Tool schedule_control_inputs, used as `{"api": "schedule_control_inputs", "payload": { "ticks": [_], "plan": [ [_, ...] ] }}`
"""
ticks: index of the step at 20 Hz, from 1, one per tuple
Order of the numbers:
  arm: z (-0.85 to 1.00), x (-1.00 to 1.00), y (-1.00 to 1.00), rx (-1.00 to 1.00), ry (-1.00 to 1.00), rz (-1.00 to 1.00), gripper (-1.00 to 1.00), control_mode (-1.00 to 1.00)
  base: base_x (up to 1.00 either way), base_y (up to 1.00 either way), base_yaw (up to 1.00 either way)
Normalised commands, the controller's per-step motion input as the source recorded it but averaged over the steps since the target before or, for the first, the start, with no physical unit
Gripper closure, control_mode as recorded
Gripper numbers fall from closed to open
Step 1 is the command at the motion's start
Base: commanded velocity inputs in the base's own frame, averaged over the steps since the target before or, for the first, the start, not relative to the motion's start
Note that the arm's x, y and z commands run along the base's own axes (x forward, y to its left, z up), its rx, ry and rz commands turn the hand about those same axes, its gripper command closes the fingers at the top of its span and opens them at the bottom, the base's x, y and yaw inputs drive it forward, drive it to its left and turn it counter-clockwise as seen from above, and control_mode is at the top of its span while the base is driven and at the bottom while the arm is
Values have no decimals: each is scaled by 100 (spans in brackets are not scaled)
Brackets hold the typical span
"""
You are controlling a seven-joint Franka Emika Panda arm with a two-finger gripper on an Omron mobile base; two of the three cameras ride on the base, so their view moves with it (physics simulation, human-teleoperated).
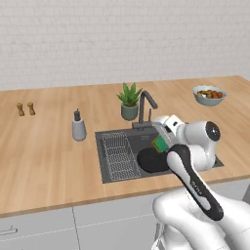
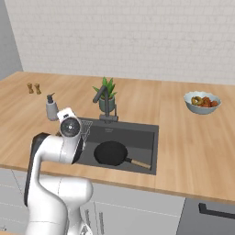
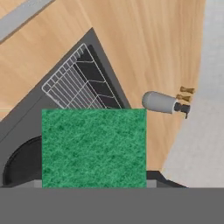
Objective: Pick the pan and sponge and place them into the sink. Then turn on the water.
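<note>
My gripper (image 1: 160,141) is shut on the green sponge (image 1: 158,143), which hangs above the middle of the dark sink (image 1: 101,157). In the hand view the sponge (image 3: 94,148) covers the fingertips. The black pan (image 1: 150,161) lies flat on the sink floor below the sponge. From the right base view the pan (image 2: 110,153) points its wooden handle (image 2: 139,164) toward the sink's near right corner. The dark faucet (image 1: 145,104) stands behind the basin, and the water is out of view at its spout.
A wire rack (image 1: 116,155) fills the sink's left part. A grey soap bottle (image 1: 78,127) stands left of the sink, a potted plant (image 1: 129,101) behind it. Two small shakers (image 1: 25,109) sit far left, a fruit bowl (image 1: 209,95) at the back right.
</note>
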Motion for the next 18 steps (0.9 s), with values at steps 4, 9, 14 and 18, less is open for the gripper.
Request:
{"api": "schedule_control_inputs", "payload": {
  "ticks": [4,9,14,18],
  "plan": [
    [32,0,-100,7,26,-16,100,-100,0,0,0],
    [20,17,-98,2,41,-19,100,-100,0,0,0],
    [6,32,-64,12,36,-1,100,-100,0,0,0],
    [-16,56,-13,15,16,0,100,-100,0,0,0]
  ]
}}
